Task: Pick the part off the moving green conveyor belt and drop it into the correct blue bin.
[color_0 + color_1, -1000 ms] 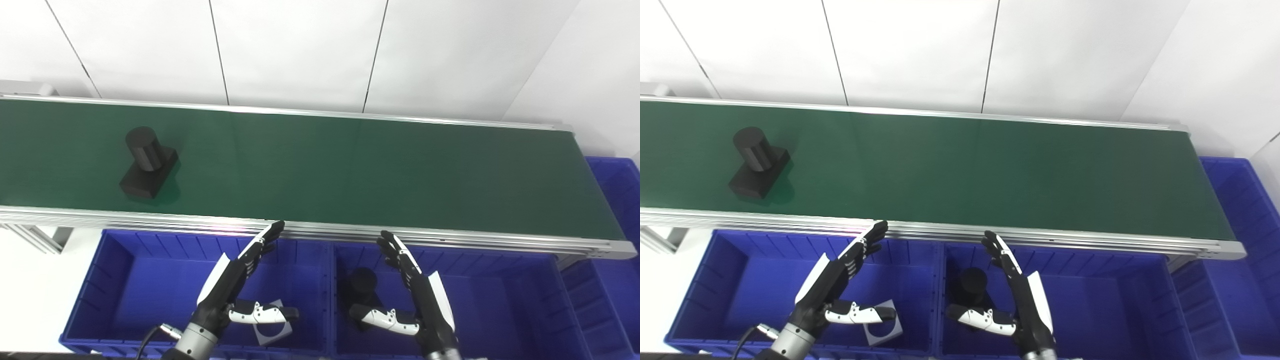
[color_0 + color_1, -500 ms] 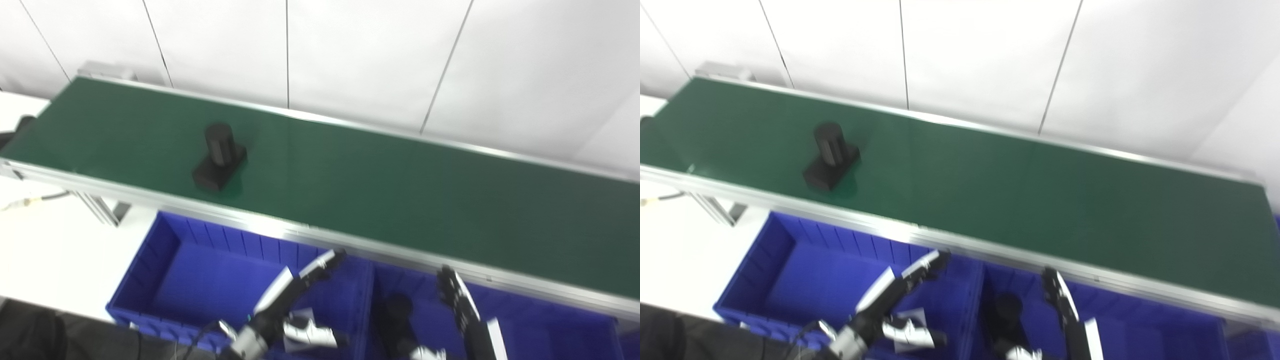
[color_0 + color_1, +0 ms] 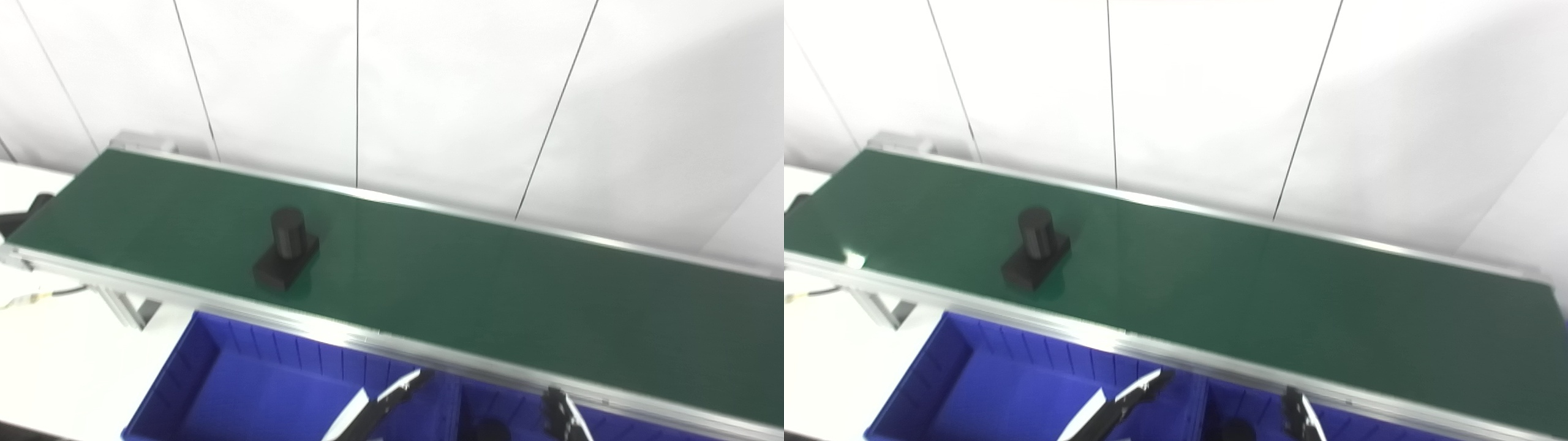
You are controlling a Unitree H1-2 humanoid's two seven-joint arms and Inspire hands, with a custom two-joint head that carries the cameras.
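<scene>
Still pre-grasp: black part (image 3: 286, 256) rides green conveyor belt (image 3: 465, 288), left of centre, untouched. Left robot hand (image 3: 381, 409) and right robot hand (image 3: 565, 418) only fingertips visible over blue bins (image 3: 202, 380); neither holds anything, fingers' spread unclear. Next: reach, time intercept.

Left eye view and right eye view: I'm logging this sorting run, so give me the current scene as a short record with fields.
part: black part, a cylinder upright on a flat block
part location: on the green conveyor belt, towards its left end, untouched
left hand: left hand low over the left blue bin, fingers stretched out, holding nothing
right hand: right hand mostly cut off by the bottom edge; state unclear
right bin: right blue bin with a dark object barely showing
backdrop: white panelled wall
</scene>
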